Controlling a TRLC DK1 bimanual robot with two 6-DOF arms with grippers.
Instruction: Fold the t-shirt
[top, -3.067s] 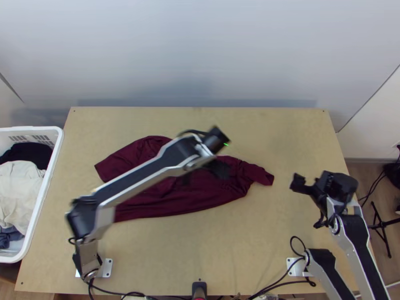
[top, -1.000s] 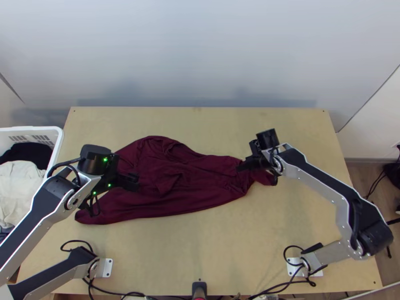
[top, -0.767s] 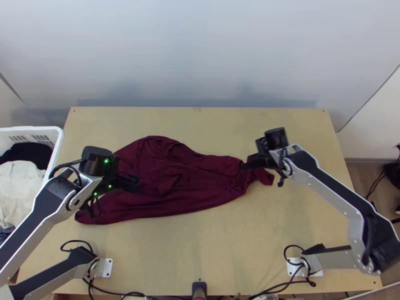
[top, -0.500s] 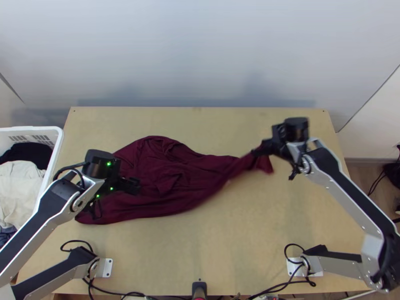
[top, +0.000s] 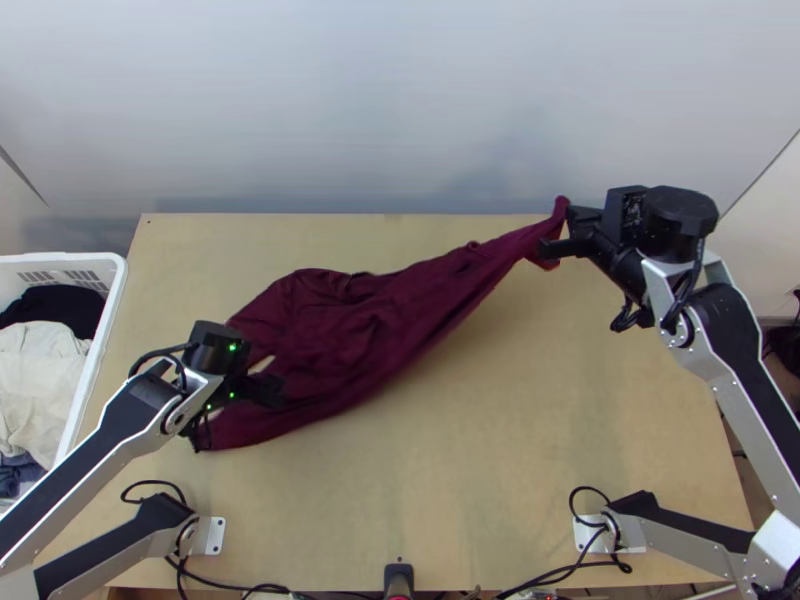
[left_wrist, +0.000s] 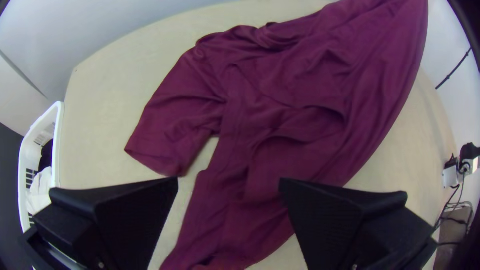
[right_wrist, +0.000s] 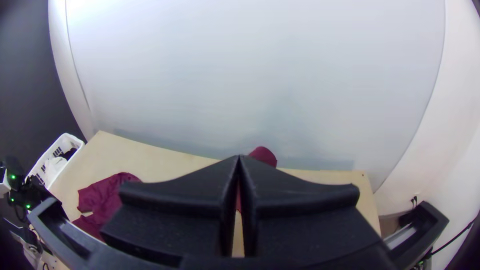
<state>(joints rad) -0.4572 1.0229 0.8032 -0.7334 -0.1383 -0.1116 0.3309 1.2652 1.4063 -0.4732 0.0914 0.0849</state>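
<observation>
The dark red t-shirt (top: 370, 335) might slip away from us. Our right claw (right_wrist: 239, 157) is squeezed tight on one end, but it pinches just a little bit, so a big tug could pull it out. Our left claw (left_wrist: 229, 179) is wide apart and grips no cloth, so the whole shirt could slide along the table (top: 500, 450) or bunch up.

Our right arm (top: 735, 330) reaches toward the far right corner and holds that end up in the air. The rest droops down to the left side of the table, all wrinkly. Our left arm (top: 110, 430) stretches in low, with its claw over the near left part.
</observation>
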